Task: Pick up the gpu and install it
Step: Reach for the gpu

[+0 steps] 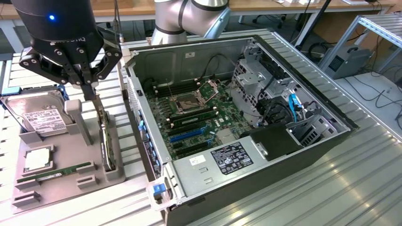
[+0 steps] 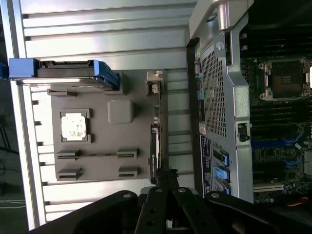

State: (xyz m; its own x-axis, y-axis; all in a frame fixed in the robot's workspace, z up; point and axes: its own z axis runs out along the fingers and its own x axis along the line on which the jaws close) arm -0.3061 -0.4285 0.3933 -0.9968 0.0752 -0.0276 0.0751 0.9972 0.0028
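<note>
The graphics card (image 1: 107, 141) (image 2: 154, 146) stands on edge in a slot of the grey holder tray (image 1: 63, 155) (image 2: 102, 136), along the tray edge nearest the computer case (image 1: 207, 56) (image 2: 214, 97). It is still seated in that slot. Your hand (image 1: 90, 92) (image 2: 165, 176) comes down from above with its fingers clenched together on the card's upper edge, toward the end nearest the hard drive (image 1: 41, 117) (image 2: 63, 70). The hard drive stands propped at the tray's far corner. A processor chip (image 1: 37, 160) (image 2: 74, 126) lies flat in its pocket in the middle of the tray, and a green memory stick (image 1: 53, 173) lies just beside it toward the near edge. The tray rests on the ribbed metal table (image 1: 351, 188) (image 2: 97, 34), touching or just beside the case. You see the case lying open with its motherboard (image 1: 195, 117) exposed.
</note>
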